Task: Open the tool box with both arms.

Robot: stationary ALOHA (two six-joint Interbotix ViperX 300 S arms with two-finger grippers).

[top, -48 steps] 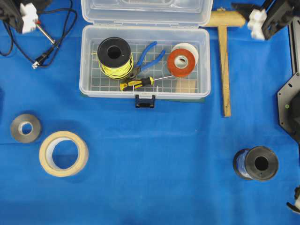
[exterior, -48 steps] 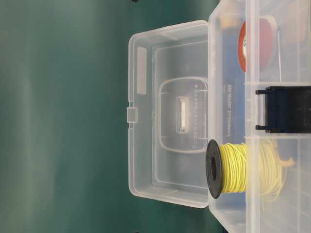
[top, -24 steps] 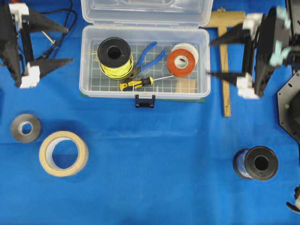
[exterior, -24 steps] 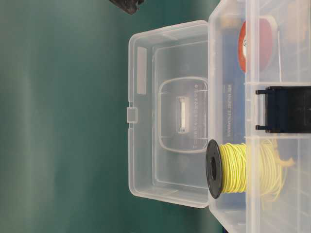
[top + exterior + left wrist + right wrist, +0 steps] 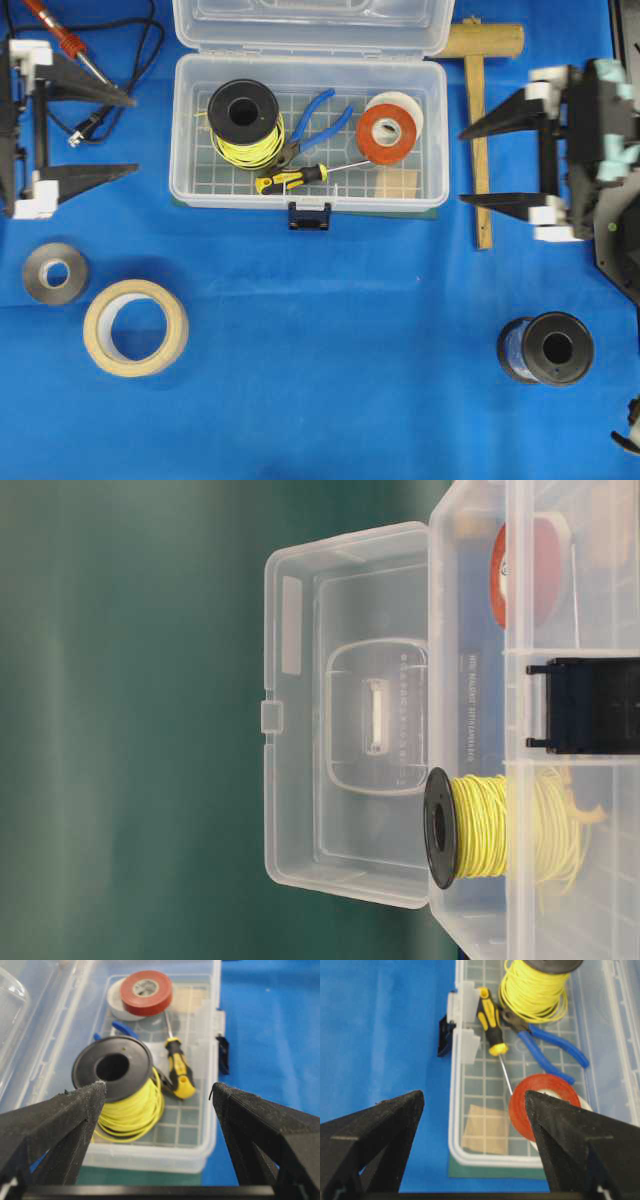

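Clear plastic tool box (image 5: 308, 190) is seen lid-up at top centre; left gripper (image 5: 128, 135) and right gripper (image 5: 468, 166) are spread wide, empty.

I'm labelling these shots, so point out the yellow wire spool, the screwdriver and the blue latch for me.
yellow wire spool (image 5: 243, 112): overhead view, on its black top flange.
screwdriver (image 5: 290, 179): overhead view, on the yellow and black handle.
blue latch (image 5: 309, 216): overhead view, on its middle, at the box's front edge.
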